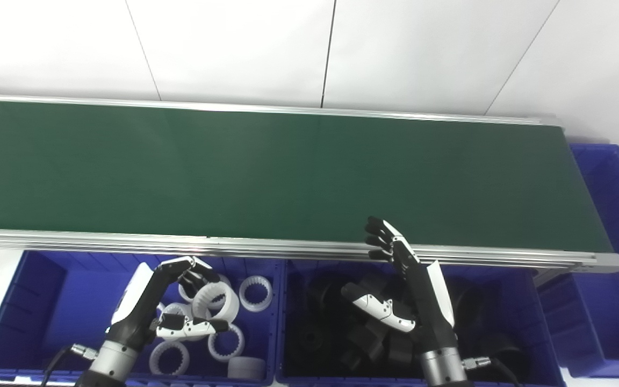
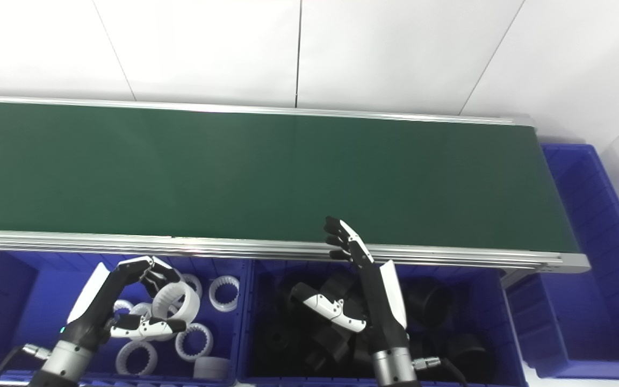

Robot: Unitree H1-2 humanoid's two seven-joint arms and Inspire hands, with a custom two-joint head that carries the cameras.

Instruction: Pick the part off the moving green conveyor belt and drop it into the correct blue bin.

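My left hand [image 1: 172,301], clamped on a white toothed ring [image 1: 214,301], should release low over the white-parts bin [image 1: 30,322]; right hand [image 1: 406,290] waits, fingers apart.

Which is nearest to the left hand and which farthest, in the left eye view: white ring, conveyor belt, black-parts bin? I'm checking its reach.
1. White ring: held in the left hand.
2. Conveyor belt: just beyond.
3. Black-parts bin: to its right.
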